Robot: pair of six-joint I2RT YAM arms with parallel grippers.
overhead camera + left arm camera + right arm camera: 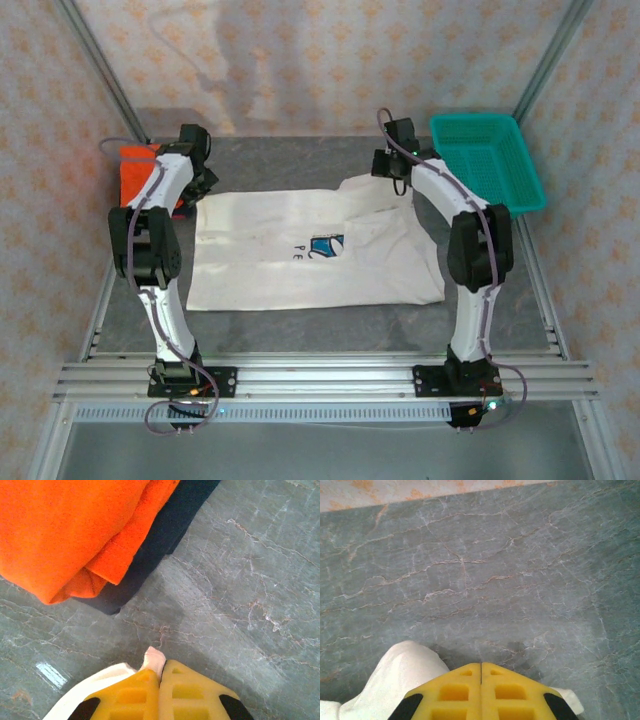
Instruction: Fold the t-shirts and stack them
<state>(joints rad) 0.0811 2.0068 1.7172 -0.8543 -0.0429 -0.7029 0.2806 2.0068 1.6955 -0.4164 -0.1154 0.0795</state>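
Orange t-shirt (65, 530) sits folded on navy t-shirt (170, 525), left of the white PEACE t-shirt (300, 255) — that one unfolded, left tool (161, 669) and right tool (481, 669) pinching its far edge.

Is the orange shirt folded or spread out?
Folded: the orange shirt shows doubled layers at its rounded edge, lying atop a navy one.

This was a robotics lab cell: aluminium-profile rails (320, 378) framed a grey marbled tabletop (300, 330), patterned backdrop panels (320, 60) walled it, and the left arm (150, 250) and right arm (478, 250) were bolted to the near rail.
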